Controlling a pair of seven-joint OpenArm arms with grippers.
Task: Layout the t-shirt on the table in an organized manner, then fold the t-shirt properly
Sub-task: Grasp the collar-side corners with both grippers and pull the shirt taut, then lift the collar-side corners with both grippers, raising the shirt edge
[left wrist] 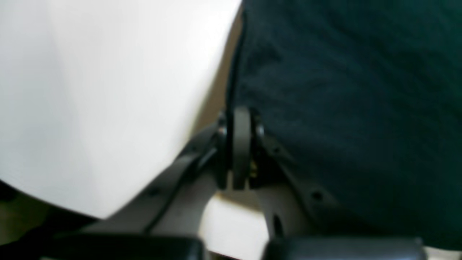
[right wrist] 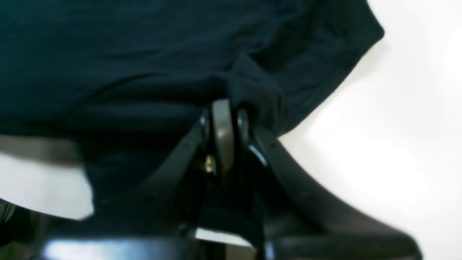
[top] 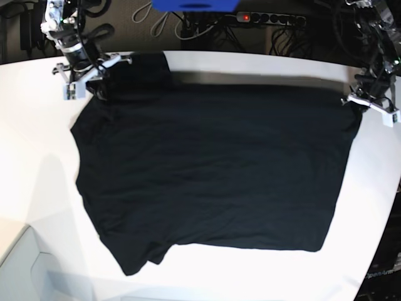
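Observation:
The black t-shirt (top: 213,169) lies spread partly on the white table (top: 37,157), its far edge held up by both grippers, with one sleeve at the lower left. My right gripper (top: 94,80) is at the shirt's far left corner; in the right wrist view the gripper (right wrist: 223,106) is shut with t-shirt (right wrist: 108,54) fabric bunched at its tips. My left gripper (top: 364,103) is at the far right corner; the left wrist view shows the gripper (left wrist: 241,115) shut on the t-shirt (left wrist: 361,108) edge, the bare table (left wrist: 108,90) beside it. No print shows.
Behind the table run tangled cables and a power strip (top: 269,19) with a red light, plus a blue object (top: 194,5). The table's curved edge (top: 19,238) drops off at the lower left. The far edge is close behind both grippers.

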